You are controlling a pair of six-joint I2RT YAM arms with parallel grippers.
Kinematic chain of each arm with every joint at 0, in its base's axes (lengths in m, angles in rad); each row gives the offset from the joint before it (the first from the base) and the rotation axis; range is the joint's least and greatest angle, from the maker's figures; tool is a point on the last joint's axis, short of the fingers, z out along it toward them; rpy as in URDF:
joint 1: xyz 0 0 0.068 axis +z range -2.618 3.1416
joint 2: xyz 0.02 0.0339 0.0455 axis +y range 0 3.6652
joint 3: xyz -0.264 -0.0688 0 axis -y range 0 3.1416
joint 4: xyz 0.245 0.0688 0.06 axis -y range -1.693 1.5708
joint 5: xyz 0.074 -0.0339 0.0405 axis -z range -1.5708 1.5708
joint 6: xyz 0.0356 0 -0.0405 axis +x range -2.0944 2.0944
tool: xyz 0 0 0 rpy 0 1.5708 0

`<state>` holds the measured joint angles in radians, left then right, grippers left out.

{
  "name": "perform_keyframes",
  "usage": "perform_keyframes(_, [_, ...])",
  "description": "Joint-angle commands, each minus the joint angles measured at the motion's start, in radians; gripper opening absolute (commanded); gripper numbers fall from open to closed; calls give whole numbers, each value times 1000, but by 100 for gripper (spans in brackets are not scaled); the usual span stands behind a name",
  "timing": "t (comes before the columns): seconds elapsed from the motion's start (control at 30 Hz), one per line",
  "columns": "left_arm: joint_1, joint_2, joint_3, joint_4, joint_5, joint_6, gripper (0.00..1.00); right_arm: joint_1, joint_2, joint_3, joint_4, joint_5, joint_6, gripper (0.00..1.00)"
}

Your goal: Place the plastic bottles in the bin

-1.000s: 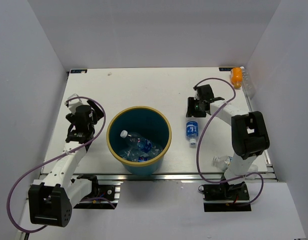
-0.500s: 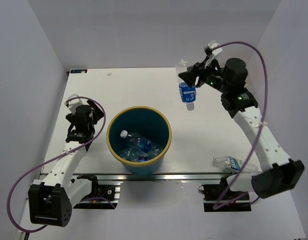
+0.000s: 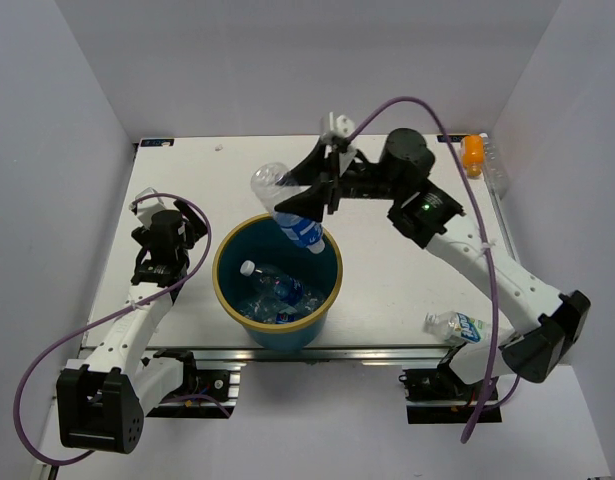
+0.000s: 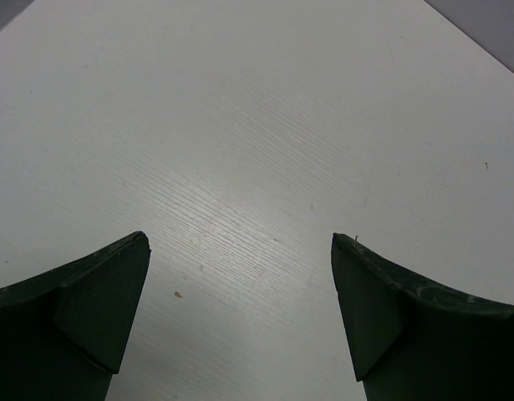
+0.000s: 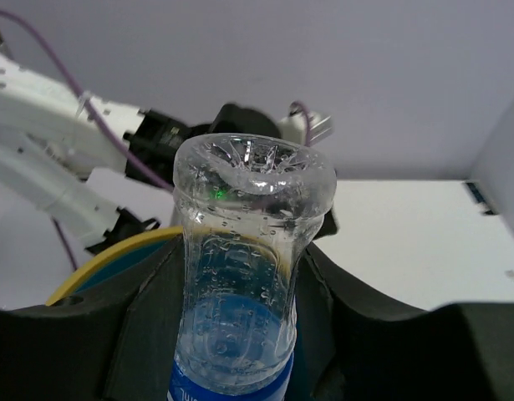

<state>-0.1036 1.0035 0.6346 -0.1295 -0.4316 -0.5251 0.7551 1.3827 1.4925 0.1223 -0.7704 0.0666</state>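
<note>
My right gripper (image 3: 307,203) is shut on a clear blue-labelled plastic bottle (image 3: 287,208), which hangs tilted in the air over the far rim of the bin (image 3: 220,262). In the right wrist view the bottle (image 5: 240,251) stands between the two dark fingers (image 5: 148,322), base toward the camera, with the bin's yellow rim (image 5: 94,261) behind it. Several bottles (image 3: 274,290) lie inside the bin. Another blue-labelled bottle (image 3: 457,325) lies on the table by the right arm's base. My left gripper (image 3: 159,252) sits left of the bin, open over bare table (image 4: 240,242).
An orange-filled bottle (image 3: 472,152) and a clear bottle (image 3: 495,172) lie at the table's back right corner against the wall. White walls close in the table on three sides. The purple cable (image 3: 457,150) arcs above the right arm.
The right arm picked the blue-labelled bottle up off the table on the right, lifted it and swung it left to above the bin's far rim. The left arm has stayed still.
</note>
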Motion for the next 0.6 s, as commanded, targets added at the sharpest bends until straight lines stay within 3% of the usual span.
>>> perform_keyframes(0.0, [5,-13,7,-13,4,-10,98,38,9,17,-38,-81,-56,54])
perform_keyframes(0.13, [5,-16,2,-4,14,-10,98,43,0,15,-174,-110,-131,89])
perform_keyframes(0.3, [5,-9,7,-13,10,-12,98,43,-63,-31,-245,-18,-171,89])
perform_keyframes(0.37, [5,-12,8,-15,4,-12,98,43,-99,-72,-280,121,-172,89])
perform_keyframes(0.5, [5,-17,8,-15,7,-13,98,38,-203,-153,-418,565,-35,89])
perform_keyframes(0.53, [5,-19,8,-13,11,-13,98,32,-223,-181,-452,790,10,89])
perform_keyframes(0.57, [5,-22,10,-10,14,-13,98,21,-256,-225,-530,891,95,89])
